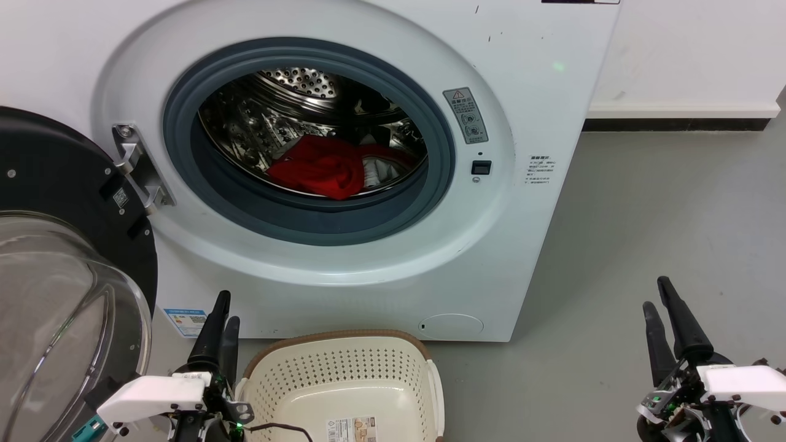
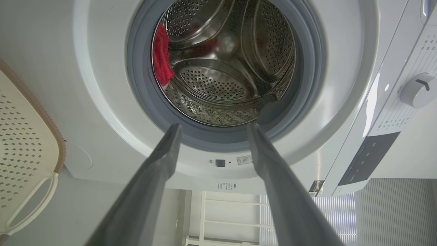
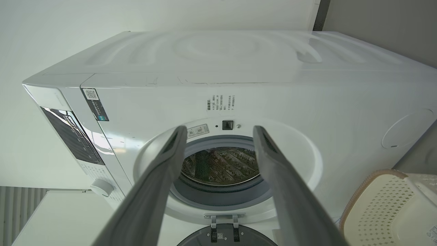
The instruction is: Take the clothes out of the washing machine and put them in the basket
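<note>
The washing machine [image 1: 540,92] takes up the upper half of the head view. Its door [image 1: 55,184] is swung open at the left edge, so the drum [image 1: 307,86] is exposed. The basket [image 1: 334,336] stands empty on the floor [image 1: 645,233] at bottom centre, just in front of the washer.

The clothes [image 1: 319,169] lie heaped in the bottom of the drum at the frame's centre. The heap's long axis runs left to right, red at the left and a white-lined piece at the right.

The left end effector [image 1: 227,308] is at the lower left, just beside the basket. Its fingers are spread and hold nothing. The clothes lie up-frame and slightly right of it, and in the left wrist view red cloth [image 2: 161,56] sits upper left of the fingers.

The right end effector [image 1: 656,293], also spread and empty, is at the far lower right, well apart from the opening. By my judgement the left arm has the shorter reach.
</note>
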`<state>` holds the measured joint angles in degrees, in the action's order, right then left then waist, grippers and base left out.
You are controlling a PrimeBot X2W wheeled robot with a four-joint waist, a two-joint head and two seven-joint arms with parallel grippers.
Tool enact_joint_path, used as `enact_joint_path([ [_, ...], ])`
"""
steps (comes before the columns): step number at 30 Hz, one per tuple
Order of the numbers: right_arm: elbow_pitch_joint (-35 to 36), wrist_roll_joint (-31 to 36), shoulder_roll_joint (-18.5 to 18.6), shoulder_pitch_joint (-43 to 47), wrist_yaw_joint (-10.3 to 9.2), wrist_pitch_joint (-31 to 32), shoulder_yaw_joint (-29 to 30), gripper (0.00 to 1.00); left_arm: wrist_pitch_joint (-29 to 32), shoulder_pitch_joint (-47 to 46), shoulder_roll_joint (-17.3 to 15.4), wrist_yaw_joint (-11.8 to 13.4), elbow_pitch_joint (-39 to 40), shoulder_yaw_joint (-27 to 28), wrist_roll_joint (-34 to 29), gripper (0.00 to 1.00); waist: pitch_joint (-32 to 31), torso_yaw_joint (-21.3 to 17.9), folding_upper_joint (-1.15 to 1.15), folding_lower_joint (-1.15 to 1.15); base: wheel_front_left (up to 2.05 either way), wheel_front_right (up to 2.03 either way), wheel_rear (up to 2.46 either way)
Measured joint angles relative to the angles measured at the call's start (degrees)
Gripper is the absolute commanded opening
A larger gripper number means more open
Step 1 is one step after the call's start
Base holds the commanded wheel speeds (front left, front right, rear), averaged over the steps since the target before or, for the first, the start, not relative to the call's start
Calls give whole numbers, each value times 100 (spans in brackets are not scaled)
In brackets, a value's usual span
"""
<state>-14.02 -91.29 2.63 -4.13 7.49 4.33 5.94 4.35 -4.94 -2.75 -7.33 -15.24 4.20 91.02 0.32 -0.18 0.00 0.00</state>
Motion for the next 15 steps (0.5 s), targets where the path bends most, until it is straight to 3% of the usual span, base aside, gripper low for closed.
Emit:
enact_joint_path([
  [15, 476, 1922, 1, 79, 0, -385, -60, 100, -380, -121, -2, 0, 308, -90, -1555, 100, 9, -20, 0, 0, 0, 0, 0],
])
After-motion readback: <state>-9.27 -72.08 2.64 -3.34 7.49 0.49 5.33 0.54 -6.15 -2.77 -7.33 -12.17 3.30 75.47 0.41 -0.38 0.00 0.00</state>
